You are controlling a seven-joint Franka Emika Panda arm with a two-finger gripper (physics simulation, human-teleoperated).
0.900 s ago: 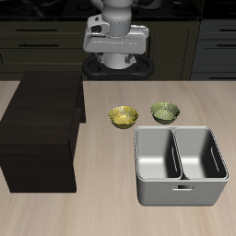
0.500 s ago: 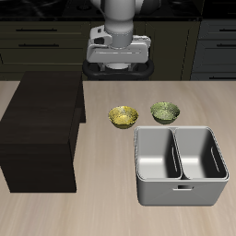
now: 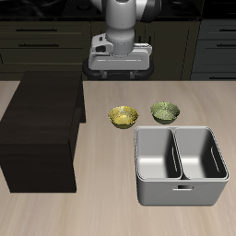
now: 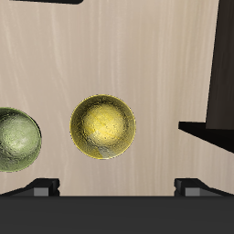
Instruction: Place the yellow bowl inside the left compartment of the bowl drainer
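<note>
The yellow bowl (image 3: pixel 122 116) sits upright on the table, just behind the bowl drainer (image 3: pixel 181 197). In the wrist view the yellow bowl (image 4: pixel 102 126) lies almost directly below the camera. The drainer is a grey tub with two wells, and both wells are empty, including the left compartment (image 3: pixel 155 157). My gripper (image 3: pixel 118 63) hangs high above the table's back edge, behind the bowl and well clear of it. It is open: the fingertips (image 4: pixel 41 187) stand far apart with nothing between them.
An olive-green bowl (image 3: pixel 164 112) rests beside the yellow one, also seen from the wrist as the green bowl (image 4: pixel 14 139). A large dark box (image 3: pixel 41 129) fills the table on the yellow bowl's other side, and the box's edge (image 4: pixel 224 73) shows in the wrist view.
The hand has turned level and shifted a little forward and down toward the bowls. The bowls and the drainer have not moved.
</note>
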